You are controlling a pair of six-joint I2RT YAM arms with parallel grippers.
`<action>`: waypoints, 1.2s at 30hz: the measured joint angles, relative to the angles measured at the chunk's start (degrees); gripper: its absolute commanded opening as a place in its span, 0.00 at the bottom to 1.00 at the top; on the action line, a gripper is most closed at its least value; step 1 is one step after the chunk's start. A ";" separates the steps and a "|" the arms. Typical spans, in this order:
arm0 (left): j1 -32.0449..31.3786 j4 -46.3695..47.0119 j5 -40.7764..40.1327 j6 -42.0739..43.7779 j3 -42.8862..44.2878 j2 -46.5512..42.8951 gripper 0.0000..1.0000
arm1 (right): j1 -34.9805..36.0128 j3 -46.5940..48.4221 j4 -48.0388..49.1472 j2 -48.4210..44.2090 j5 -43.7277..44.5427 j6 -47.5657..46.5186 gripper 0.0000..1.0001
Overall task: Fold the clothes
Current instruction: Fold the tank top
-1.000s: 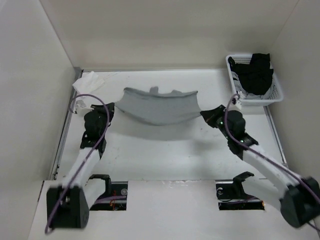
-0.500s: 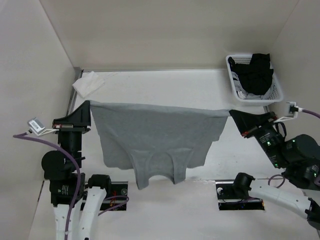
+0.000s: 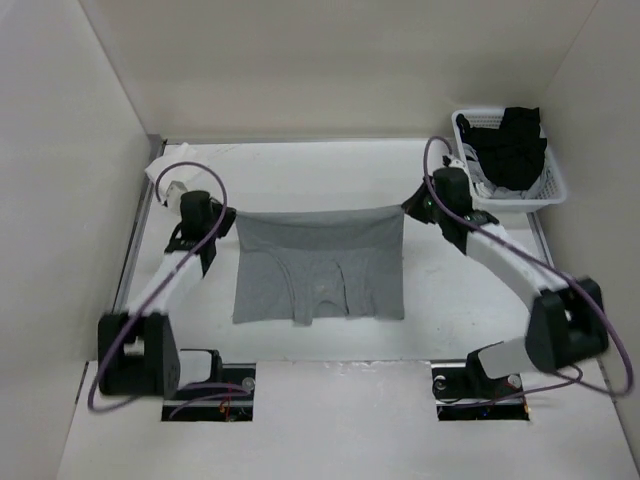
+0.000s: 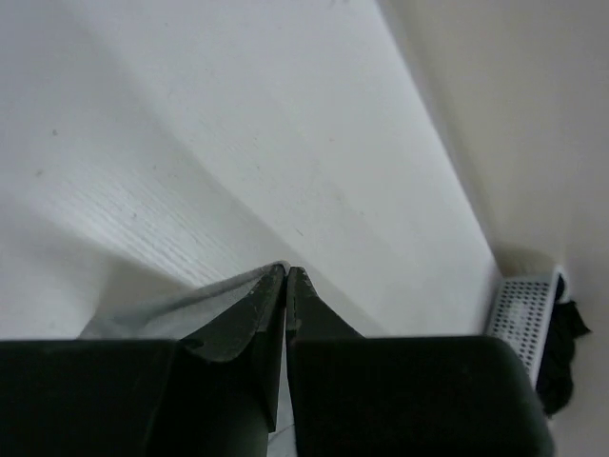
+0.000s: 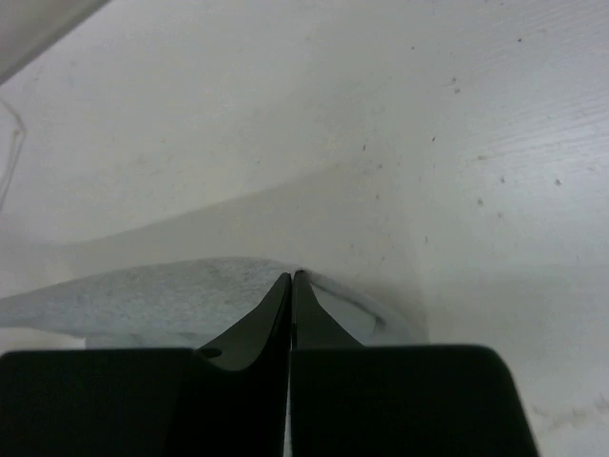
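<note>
Near right gripper (image 3: 405, 208), white basket (image 3: 553, 187), black garments (image 3: 510, 147) inside

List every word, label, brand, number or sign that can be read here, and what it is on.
None: no text can be read in any view.
The grey boxer briefs are plain; the white basket, the black clothes in it and the table show no lettering.
The small white part on the left arm is too small to tell.
</note>
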 measured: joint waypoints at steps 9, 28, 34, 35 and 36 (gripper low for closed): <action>0.09 5.73 1.49 0.20 27.80 35.89 0.00 | -9.86 26.77 2.05 31.93 -10.95 2.27 0.00; -0.22 17.44 1.81 -0.48 -11.50 2.78 0.00 | -7.50 -13.42 11.61 0.68 -9.88 4.61 0.00; -0.26 19.54 2.97 0.83 -18.47 -6.91 0.02 | -5.33 -22.80 13.29 -8.74 -7.56 5.81 0.00; -0.26 20.04 3.15 1.11 -19.69 -7.43 0.02 | -5.05 -24.28 13.60 -9.51 -7.15 6.14 0.00; -0.26 20.46 3.37 1.40 -20.96 -7.72 0.02 | -4.81 -25.59 13.97 -9.77 -6.91 6.54 0.01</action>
